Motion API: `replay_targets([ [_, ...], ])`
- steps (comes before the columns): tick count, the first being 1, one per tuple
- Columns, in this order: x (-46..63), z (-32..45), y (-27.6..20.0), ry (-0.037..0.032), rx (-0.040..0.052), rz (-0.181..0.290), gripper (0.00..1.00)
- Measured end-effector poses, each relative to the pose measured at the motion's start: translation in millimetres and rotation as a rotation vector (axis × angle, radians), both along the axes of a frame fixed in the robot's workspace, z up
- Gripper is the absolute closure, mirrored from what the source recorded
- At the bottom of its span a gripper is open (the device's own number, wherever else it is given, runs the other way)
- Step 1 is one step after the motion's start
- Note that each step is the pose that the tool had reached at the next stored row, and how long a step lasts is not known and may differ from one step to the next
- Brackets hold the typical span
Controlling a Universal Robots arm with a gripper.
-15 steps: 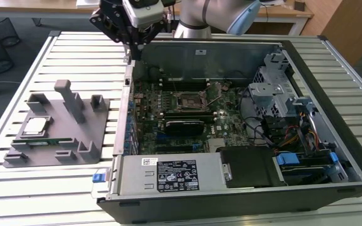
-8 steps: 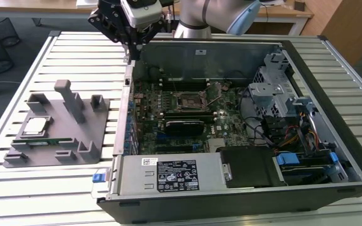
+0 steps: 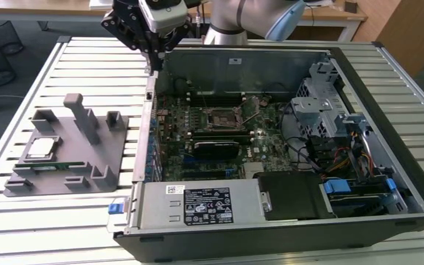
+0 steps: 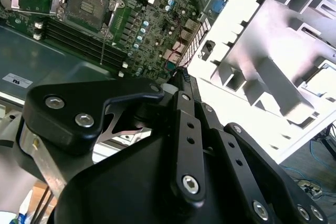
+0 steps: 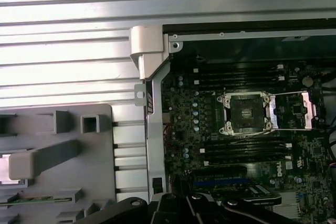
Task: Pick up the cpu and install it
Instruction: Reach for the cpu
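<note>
The cpu (image 3: 42, 148) lies flat and untouched on the grey fixture (image 3: 86, 165), just beside the green memory stick (image 3: 50, 164). For the pick, it is best taken squarely by its edges and kept level, so that the open socket (image 3: 223, 117) can be met without tilt. The gripper (image 3: 153, 49) is held high over the computer case (image 3: 271, 232) wall on the exterior view's left, well apart from the cpu. It is shut.

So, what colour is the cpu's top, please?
The cpu is pale silver-white; exterior view shows it best.

Bright, even daylight — glare washes out fixture (image 4: 273, 72) and table slats (image 5: 63, 40); case interior (image 3: 271, 69) shadowed.
</note>
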State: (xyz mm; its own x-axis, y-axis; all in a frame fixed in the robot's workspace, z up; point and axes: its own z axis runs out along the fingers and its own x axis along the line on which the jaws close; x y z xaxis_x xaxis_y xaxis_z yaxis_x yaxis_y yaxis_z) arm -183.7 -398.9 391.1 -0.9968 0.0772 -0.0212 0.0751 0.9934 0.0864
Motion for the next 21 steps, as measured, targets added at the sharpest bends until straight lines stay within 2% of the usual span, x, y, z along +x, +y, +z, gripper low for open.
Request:
replay_targets([
  [21,-16.0,-0.3,0.0,0.0001,-0.0001,0.000,0.89],
])
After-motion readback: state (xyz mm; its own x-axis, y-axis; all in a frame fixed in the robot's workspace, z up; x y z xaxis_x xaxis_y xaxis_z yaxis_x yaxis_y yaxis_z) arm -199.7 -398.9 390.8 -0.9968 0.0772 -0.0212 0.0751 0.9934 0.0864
